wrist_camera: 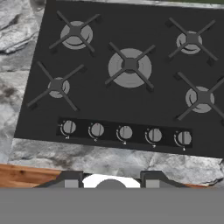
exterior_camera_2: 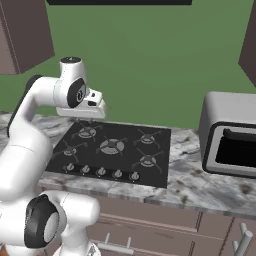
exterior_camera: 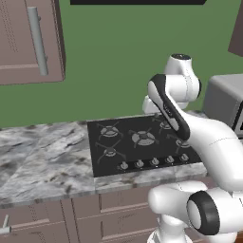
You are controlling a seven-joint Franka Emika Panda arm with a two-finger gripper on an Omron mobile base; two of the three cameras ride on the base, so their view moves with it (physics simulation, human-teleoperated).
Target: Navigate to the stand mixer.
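The base faced a black cooktop [exterior_camera_2: 112, 150] set in the marbled bench [exterior_camera: 42, 156], with a grey microwave [exterior_camera_2: 231, 142] to its right, and no stand mixer stood on this stretch. The tool [wrist_camera: 110, 180] hung empty over the cooktop's knobs, tips apart. Driving on might swing the raised arm into the upper cabinet [exterior_camera: 29, 40] or stop the base at the wrong appliance.
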